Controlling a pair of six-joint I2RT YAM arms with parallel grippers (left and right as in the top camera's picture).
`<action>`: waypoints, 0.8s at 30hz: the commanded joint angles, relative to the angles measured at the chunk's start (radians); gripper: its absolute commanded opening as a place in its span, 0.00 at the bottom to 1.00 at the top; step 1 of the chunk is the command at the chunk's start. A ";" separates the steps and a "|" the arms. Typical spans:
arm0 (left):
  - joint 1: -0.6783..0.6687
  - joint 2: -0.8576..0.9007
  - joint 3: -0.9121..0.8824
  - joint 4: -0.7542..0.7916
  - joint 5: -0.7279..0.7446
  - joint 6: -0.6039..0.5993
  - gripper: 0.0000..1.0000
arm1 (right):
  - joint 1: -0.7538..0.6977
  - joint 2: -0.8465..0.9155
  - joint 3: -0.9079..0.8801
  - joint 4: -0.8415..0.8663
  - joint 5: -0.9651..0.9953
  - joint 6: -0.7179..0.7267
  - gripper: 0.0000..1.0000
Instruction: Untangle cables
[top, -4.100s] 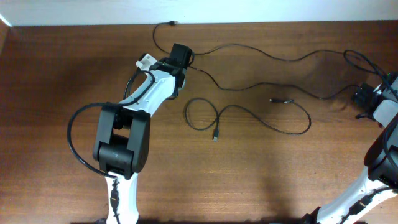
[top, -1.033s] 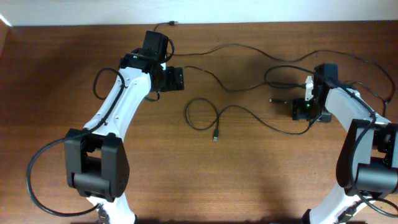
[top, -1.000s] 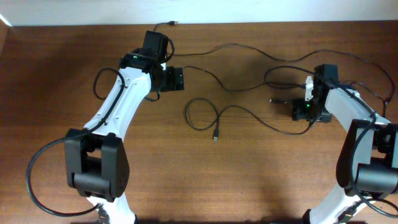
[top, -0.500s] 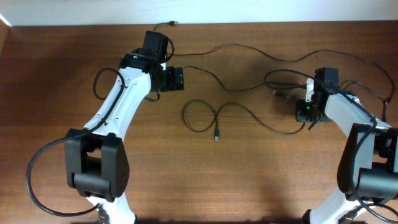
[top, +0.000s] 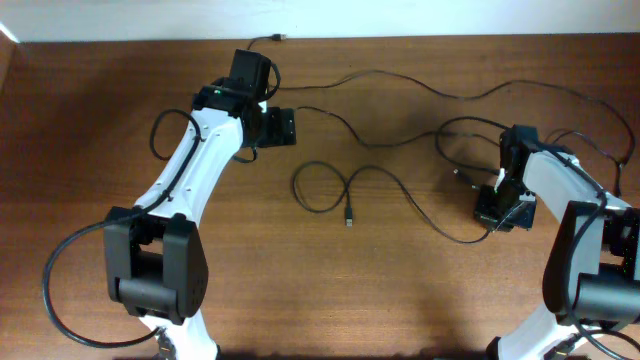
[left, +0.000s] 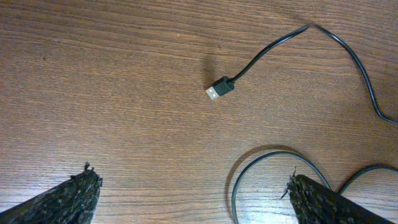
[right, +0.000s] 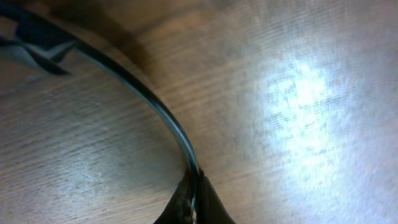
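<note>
Several thin black cables (top: 395, 182) lie across the brown table (top: 90, 120). One makes a loop (top: 318, 187) mid-table and ends in a USB plug (top: 349, 217); its other stretch curves right to my right gripper (top: 498, 212). In the right wrist view the right gripper (right: 194, 186) is shut on this thin cable (right: 158, 109), which arcs away to the upper left. My left gripper (top: 284, 127) hovers at the back left, above a second cable. Seen from the left wrist, the left gripper (left: 189, 182) is open over bare wood, with a USB plug (left: 219, 89) beyond it and a curve of cable by its right finger.
A longer cable (top: 400, 80) runs along the back of the table toward the right arm. Another plug (top: 279, 37) lies at the back edge by the white wall. Thicker arm wires hang beside both arm bases.
My right gripper has shut on the cable near its right end and pulled it toward the front edge; the cable's curve and loop shifted with it. The left arm has stayed still over the last second.
</note>
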 joint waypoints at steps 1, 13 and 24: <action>0.002 -0.011 0.001 0.002 -0.011 0.015 0.99 | -0.045 0.061 -0.087 0.003 0.003 0.154 0.04; 0.003 -0.011 0.001 0.002 -0.011 0.015 0.99 | -0.401 0.061 -0.257 0.244 -0.135 0.165 0.04; 0.003 -0.011 0.001 0.002 -0.011 0.015 0.99 | -0.626 0.061 -0.257 0.232 -0.156 0.166 0.04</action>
